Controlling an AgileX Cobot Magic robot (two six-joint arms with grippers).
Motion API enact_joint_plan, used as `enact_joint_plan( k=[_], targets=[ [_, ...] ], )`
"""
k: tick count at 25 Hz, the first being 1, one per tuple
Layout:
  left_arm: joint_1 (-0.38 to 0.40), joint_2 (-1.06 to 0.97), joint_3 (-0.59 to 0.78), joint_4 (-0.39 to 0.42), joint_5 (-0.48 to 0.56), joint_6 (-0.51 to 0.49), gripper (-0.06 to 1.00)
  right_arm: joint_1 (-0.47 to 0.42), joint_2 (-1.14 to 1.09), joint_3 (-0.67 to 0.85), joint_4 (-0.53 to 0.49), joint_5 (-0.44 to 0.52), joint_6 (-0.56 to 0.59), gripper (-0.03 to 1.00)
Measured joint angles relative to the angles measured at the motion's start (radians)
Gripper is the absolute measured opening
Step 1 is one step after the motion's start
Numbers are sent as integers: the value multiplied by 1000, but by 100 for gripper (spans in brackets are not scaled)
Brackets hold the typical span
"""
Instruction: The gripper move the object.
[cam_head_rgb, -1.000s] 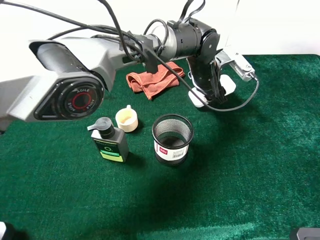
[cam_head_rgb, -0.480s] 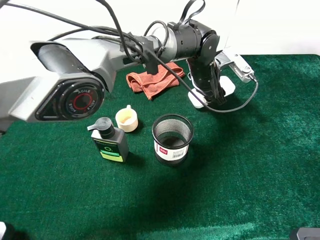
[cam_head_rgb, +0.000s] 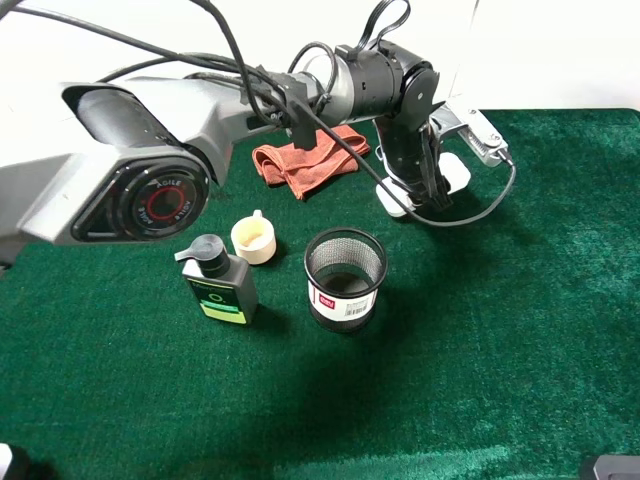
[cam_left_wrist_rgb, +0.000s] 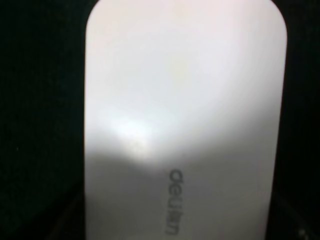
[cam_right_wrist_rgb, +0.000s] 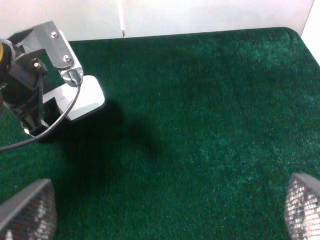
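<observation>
At table (cam_head_rgb: 500, 330) centre: mesh cup (cam_head_rgb: 345, 278), contents indiscernible. Near far edge: white case (cam_head_rgb: 455, 172) under left pincer (cam_head_rgb: 418, 190), gripped. Left wrist view only: lettering (cam_left_wrist_rgb: 172, 200) on case. Spread wide, holding nothing: right pincer (cam_right_wrist_rgb: 165, 207).

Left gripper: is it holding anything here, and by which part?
Yes, the white case, by its middle. The left gripper is down over the middle of the white case, and it has closed on the case.

Grey arm (cam_head_rgb: 130, 165), black tool (cam_head_rgb: 422, 195), looping cable (cam_head_rgb: 514, 172)
</observation>
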Motion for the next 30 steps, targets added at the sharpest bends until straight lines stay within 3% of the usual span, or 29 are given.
enact_joint_plan(
  k=[3,6,23,30],
  targets=[
    [0,0,0,0,-6,4,85,0,0,0,0,0,0,69],
    [0,0,0,0,-17,4,96,0,0,0,0,0,0,69],
    [0,0,-8,0,-13,5,99,0,0,0,0,0,0,69],
    [0,1,-137,-1,123,5,99,0,0,0,0,0,0,69]
  ],
)
